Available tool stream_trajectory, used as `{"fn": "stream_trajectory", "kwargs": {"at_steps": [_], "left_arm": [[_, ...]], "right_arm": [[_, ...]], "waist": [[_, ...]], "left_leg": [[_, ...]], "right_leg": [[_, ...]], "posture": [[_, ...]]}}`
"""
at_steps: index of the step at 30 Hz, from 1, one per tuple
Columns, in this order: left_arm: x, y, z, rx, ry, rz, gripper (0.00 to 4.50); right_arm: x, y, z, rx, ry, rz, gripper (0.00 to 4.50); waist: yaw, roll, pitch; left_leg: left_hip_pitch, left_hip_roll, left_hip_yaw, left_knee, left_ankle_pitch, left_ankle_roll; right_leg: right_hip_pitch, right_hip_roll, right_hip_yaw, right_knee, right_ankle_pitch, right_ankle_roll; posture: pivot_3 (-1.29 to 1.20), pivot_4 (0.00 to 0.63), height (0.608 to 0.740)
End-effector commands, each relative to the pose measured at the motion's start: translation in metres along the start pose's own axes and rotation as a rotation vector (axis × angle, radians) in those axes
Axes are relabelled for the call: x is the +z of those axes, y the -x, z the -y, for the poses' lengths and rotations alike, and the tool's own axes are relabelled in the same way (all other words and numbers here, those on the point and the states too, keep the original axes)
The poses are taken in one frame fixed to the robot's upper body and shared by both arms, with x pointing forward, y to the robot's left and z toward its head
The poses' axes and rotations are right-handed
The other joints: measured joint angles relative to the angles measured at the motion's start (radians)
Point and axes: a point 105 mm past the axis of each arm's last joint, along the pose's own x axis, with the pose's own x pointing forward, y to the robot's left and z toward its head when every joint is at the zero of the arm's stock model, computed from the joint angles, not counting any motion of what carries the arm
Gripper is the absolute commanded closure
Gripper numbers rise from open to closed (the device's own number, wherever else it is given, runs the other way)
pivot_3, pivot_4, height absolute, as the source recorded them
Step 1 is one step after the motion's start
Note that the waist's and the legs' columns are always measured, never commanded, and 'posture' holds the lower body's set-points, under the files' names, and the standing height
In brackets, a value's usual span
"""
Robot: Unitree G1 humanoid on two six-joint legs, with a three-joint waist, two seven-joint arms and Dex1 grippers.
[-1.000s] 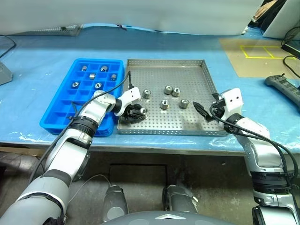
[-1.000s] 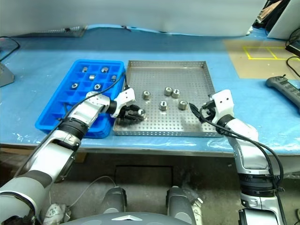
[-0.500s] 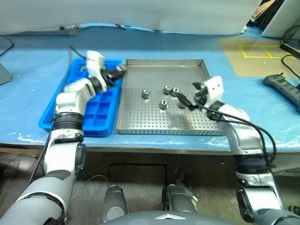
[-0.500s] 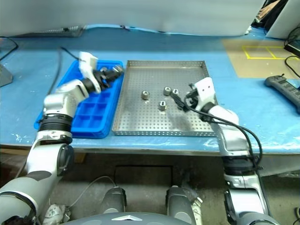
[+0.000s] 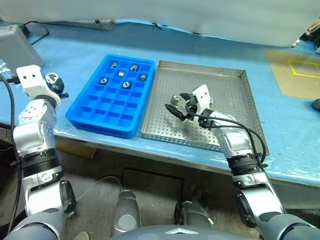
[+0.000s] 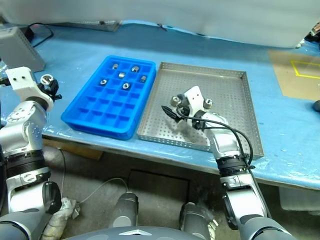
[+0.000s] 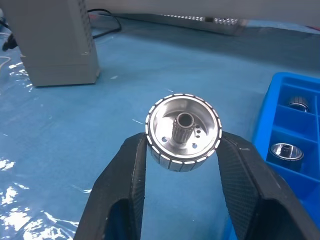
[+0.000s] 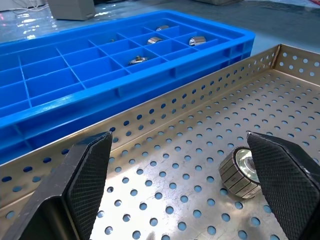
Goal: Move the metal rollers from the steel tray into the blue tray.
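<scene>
Head views, trays: a bright blue tray (image 5: 117,95) of moulded plastic, gridded into square compartments, is seen just beside a steel tray (image 5: 225,87) with perforated floor and low rim; both lie on a blue-covered table (image 5: 75,55).
Head views, metal rollers: six shiny rollers (image 5: 126,85) are seen in the blue tray's far compartments.
Head views, left gripper (image 5: 54,82): held off the blue tray's left side, above the table.
Left wrist view, held roller (image 7: 183,132): pinched between textured black fingers (image 7: 125,185); a ribbed rim, a recessed face and a dark centre hole are shown, the axis pointing toward the camera.
Left wrist view, grey box (image 7: 55,40): no writing can be read.
Right wrist view, right gripper (image 8: 187,187): fingers spread wide over the perforated floor, nothing held.
Right wrist view, loose roller (image 8: 240,172): lying on its side beside one finger.
</scene>
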Motion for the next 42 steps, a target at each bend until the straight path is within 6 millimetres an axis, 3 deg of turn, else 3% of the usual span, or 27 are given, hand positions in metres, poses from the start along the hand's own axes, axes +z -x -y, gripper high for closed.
{"fn": "stream_trajectory", "kwargs": {"at_steps": [1,6,19,25,26,27,30,33,35,37,42], "left_arm": [[0.003,0.006,0.013,-0.080,-0.010,-0.012,2.77],[-0.015,0.009,0.018,-0.131,-0.037,-0.094,2.77],[-0.035,-0.003,0.030,-0.213,-0.078,-0.160,2.77],[-0.032,-0.013,0.029,-0.173,-0.110,-0.140,0.79],[-0.023,-0.018,0.040,-0.198,-0.097,-0.106,0.50],[-0.013,-0.023,0.052,-0.236,-0.076,-0.070,0.50],[0.024,-0.026,0.114,-0.509,-0.008,0.044,0.50],[0.044,-0.013,0.185,-0.877,-0.008,0.096,0.50],[0.043,-0.004,0.216,-1.052,-0.020,0.082,0.50],[0.030,0.000,0.240,-1.170,-0.120,0.032,0.50],[0.000,-0.012,0.262,-1.161,-0.265,-0.102,0.50]], "right_arm": [[0.013,-0.002,0.002,0.005,0.032,0.042,0.00],[0.012,0.001,0.002,-0.002,0.031,0.045,0.00],[0.010,0.013,0.007,-0.057,0.033,0.045,0.00],[0.011,0.022,0.013,-0.095,0.039,0.045,0.00],[0.011,0.026,0.015,-0.111,0.043,0.043,0.00],[0.011,0.029,0.017,-0.126,0.046,0.040,0.00],[0.015,0.043,0.023,-0.186,0.026,0.059,0.00],[0.018,0.061,0.026,-0.243,0.020,0.066,0.00],[0.019,0.072,0.027,-0.281,0.021,0.066,0.00],[0.018,0.085,0.026,-0.316,0.015,0.061,0.00],[0.010,0.122,0.023,-0.432,0.004,0.028,0.00]], "waist": [[0.000,0.000,0.000],[-0.009,0.000,0.000],[-0.050,0.000,0.000],[-0.056,0.000,0.000],[-0.059,0.000,0.000],[-0.061,0.000,0.000],[-0.055,0.000,0.000],[-0.056,0.000,0.000],[-0.070,0.000,0.000],[-0.092,0.000,0.000],[-0.155,0.000,0.001]], "left_leg": [[0.000,0.000,-0.001,-0.004,0.005,-0.002],[0.002,0.002,-0.005,-0.017,0.019,-0.005],[0.000,0.001,-0.006,-0.018,0.020,-0.004],[0.001,0.001,-0.006,-0.019,0.020,-0.004],[0.001,0.001,-0.006,-0.019,0.020,-0.004],[0.002,0.001,-0.006,-0.020,0.020,-0.004],[0.001,0.001,-0.006,-0.020,0.022,-0.002],[0.001,0.000,-0.006,-0.020,0.022,-0.002],[0.003,-0.001,-0.005,-0.021,0.024,0.001],[0.005,-0.002,-0.003,-0.024,0.025,0.002],[0.017,-0.003,0.002,-0.036,0.025,0.002]], "right_leg": [[0.000,0.000,-0.001,0.000,0.002,-0.003],[-0.002,0.002,-0.003,0.000,0.006,-0.009],[-0.002,0.003,-0.005,-0.002,0.006,-0.009],[-0.002,0.003,-0.005,-0.002,0.006,-0.009],[-0.002,0.003,-0.005,-0.002,0.006,-0.009],[-0.002,0.003,-0.004,-0.001,0.006,-0.009],[-0.001,0.001,-0.003,-0.002,0.006,-0.009],[0.000,0.001,-0.002,-0.003,0.006,-0.009],[0.001,0.001,0.000,-0.003,0.006,-0.009],[0.003,0.002,0.003,-0.006,0.006,-0.009],[0.015,0.006,0.013,-0.021,0.008,-0.006]], "posture": [[0.19,0.150,0.740],[0.16,0.150,0.740],[0.08,0.150,0.740],[0.03,0.150,0.740],[0.00,0.150,0.740],[-0.02,0.150,0.740],[-0.08,0.150,0.740],[-0.19,0.150,0.740],[-0.25,0.150,0.740],[-0.33,0.150,0.740],[-0.45,0.150,0.740]]}}
